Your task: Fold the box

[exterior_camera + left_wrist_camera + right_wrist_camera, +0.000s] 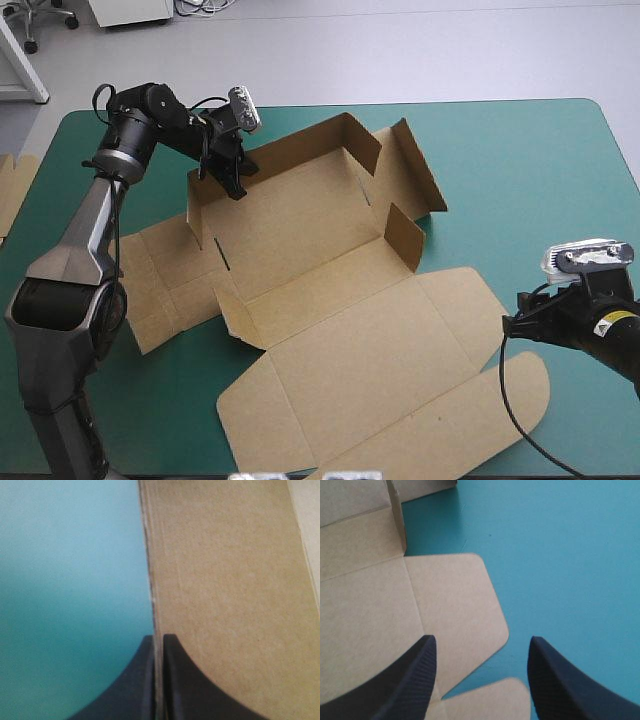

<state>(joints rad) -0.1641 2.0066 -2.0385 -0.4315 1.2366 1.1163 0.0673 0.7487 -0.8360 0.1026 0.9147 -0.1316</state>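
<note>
Walls stand raised on the far side of the box (330,300), otherwise flat mid-table (520,170). The left tool (158,637) is pinched all but closed on the wall nearest the far-left corner. The right tool (481,645) gapes half open, holding nothing, at a rounded flap (455,605) near the right edge.

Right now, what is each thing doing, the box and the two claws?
box: half made, far walls up, lid flat.
left gripper: shut on one raised wall of the box.
right gripper: open, holding nothing, at a lid flap's edge.
spare board: lying flat beside the table's left edge.
</note>
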